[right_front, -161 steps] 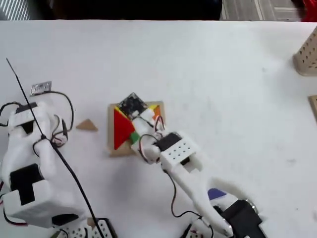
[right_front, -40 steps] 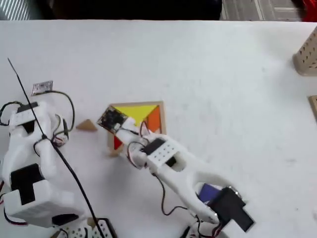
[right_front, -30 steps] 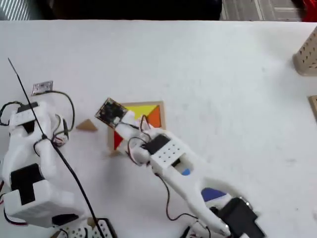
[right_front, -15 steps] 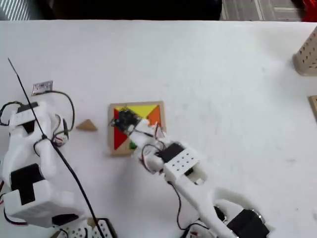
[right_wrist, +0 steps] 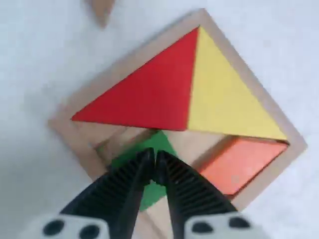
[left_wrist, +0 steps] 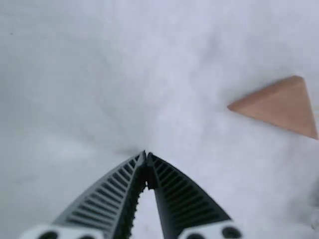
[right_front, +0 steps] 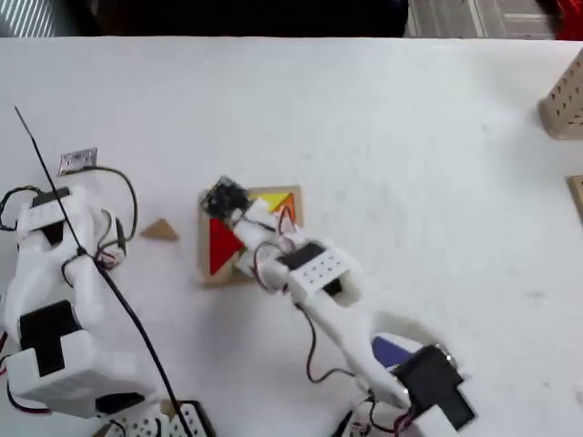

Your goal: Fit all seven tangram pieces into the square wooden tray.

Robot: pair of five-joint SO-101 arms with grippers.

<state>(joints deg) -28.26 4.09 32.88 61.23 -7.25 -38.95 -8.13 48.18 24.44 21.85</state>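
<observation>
Our right pincer (right_wrist: pixel 153 155), pressed together, hangs over the green piece (right_wrist: pixel 149 142) in the tray (right_wrist: pixel 75 145) — our left pincer (left_wrist: pixel 146 157), likewise pressed together, sits near a tan triangle (left_wrist: pixel 281 107) out on the surface (left_wrist: pixel 75 74).

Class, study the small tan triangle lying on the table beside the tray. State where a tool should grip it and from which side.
Come straight down from above: the tan triangle lies flat on the table, so only its thin edges offer purchase. Probably pinch its long edge against the opposite corner.
</observation>
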